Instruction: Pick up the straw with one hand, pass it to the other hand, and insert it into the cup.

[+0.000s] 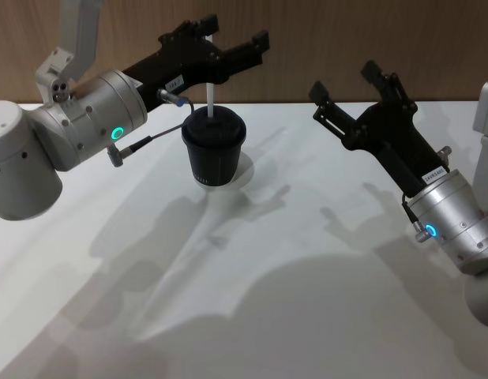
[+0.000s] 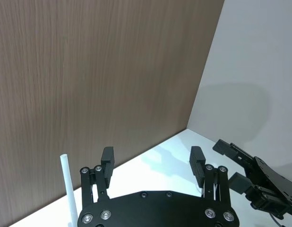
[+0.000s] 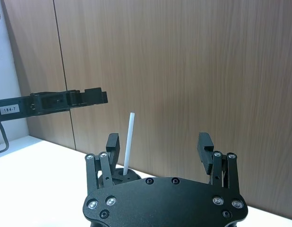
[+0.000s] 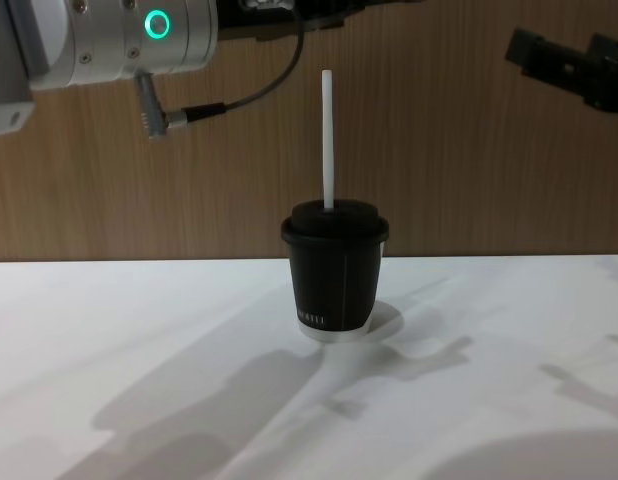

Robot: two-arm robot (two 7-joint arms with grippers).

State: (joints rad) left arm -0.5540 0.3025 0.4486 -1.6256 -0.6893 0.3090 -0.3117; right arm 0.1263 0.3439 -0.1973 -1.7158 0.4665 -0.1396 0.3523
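The black cup (image 1: 213,150) (image 4: 335,270) stands upright on the white table, and the white straw (image 1: 210,99) (image 4: 328,140) rises straight out of its domed lid. My left gripper (image 1: 232,35) (image 2: 152,158) hovers open just above and in front of the cup, with the straw (image 2: 69,189) beside its fingers and free of them. To the right of the cup, raised off the table, my right gripper (image 1: 345,81) (image 3: 158,142) is open and holds nothing. Beyond its fingers I see the straw (image 3: 129,144).
The white table (image 1: 307,276) spreads out in front of the cup, crossed by the arms' shadows. A wood-panelled wall (image 4: 469,150) closes the far side right behind the cup. A cable (image 1: 149,140) hangs from my left arm near the cup.
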